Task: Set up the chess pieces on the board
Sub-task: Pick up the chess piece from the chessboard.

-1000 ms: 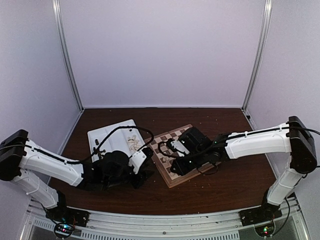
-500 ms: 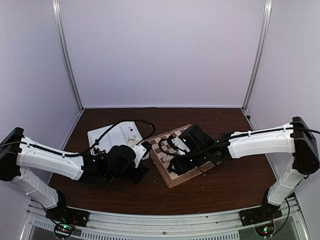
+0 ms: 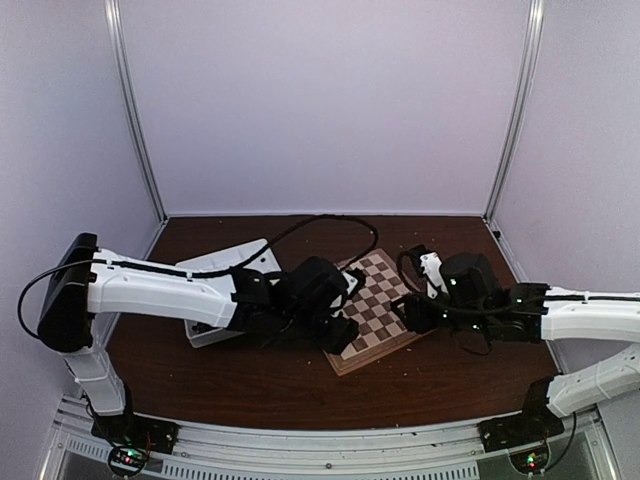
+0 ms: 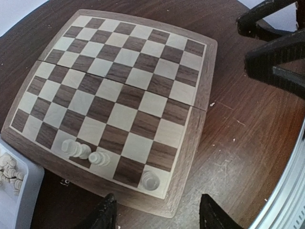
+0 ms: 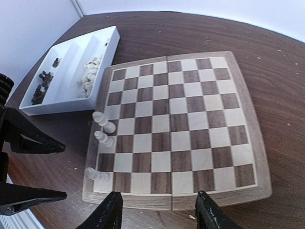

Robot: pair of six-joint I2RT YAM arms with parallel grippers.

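Board: square wooden cream-and-brown checkered board [image 4: 119,90], beside your white plastic tray [image 5: 71,59].
Pieces: cream-white turned chess pieces [image 4: 97,158] along its tray-side edge.
Grippers: left gripper [image 4: 155,217], right gripper [image 5: 157,212] both agape, empty.

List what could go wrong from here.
1. The three white pieces stand on the board's row nearest the tray. The left tool, hovering open just off that edge, may topple them when it goes for more.
2. Two of those pieces stand very close together, so setting another beside them could knock one over.
3. The right tool also hangs by the board and might clash with the left.
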